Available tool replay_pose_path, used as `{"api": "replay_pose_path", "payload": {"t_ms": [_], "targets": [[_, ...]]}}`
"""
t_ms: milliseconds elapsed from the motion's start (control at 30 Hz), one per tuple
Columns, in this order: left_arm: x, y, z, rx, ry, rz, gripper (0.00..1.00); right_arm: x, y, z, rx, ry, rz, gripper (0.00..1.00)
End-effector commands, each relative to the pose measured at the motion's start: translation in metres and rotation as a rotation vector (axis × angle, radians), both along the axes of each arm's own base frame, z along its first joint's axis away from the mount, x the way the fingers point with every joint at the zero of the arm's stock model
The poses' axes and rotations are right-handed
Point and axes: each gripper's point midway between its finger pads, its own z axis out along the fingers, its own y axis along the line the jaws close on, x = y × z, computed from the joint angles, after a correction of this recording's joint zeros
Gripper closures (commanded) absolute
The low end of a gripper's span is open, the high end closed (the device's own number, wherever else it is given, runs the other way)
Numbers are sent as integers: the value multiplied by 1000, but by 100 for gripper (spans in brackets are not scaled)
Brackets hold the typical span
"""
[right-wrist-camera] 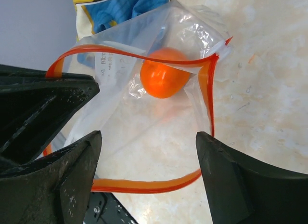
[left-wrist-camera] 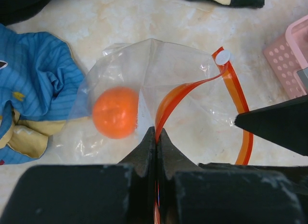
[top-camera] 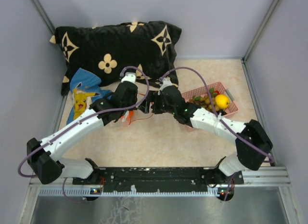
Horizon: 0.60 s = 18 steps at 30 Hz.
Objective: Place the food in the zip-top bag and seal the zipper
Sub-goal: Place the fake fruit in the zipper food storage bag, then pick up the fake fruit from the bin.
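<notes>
The clear zip-top bag (left-wrist-camera: 163, 65) lies on the marble table between my two grippers, its mouth held open. One orange citrus (left-wrist-camera: 115, 112) sits inside it and also shows in the right wrist view (right-wrist-camera: 163, 72). My left gripper (left-wrist-camera: 157, 132) is shut on the orange-red zipper (left-wrist-camera: 168, 101) and lifts one lip of the mouth. My right gripper (right-wrist-camera: 148, 137) is open and empty over the open mouth, above the zipper's lower lip (right-wrist-camera: 144, 185). The yellow lemon (top-camera: 222, 100) and the cluster of small balls (top-camera: 202, 99) lie in the pink basket (top-camera: 233, 106).
A blue cartoon-print cloth (top-camera: 82, 91) lies left of the bag. A black pillow with tan flowers (top-camera: 115, 46) lies at the back. The pink basket's corner (left-wrist-camera: 291, 60) is right of the bag. Grey walls enclose the table.
</notes>
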Motion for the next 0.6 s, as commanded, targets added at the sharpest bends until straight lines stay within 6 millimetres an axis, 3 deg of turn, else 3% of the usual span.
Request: {"api": "replay_pose_path", "payload": {"t_ms": [0,300,567], "targets": [[2,4,10,-24,-42,23,100,1,-17,58,-19,-191,-3,21],[2,9,7,2,-44,29,100,1,-100,54,-268,-178,-114,24],[-1,9,1,-1,-28,21,100,-6,-187,23,-546,-103,-314,25]]}}
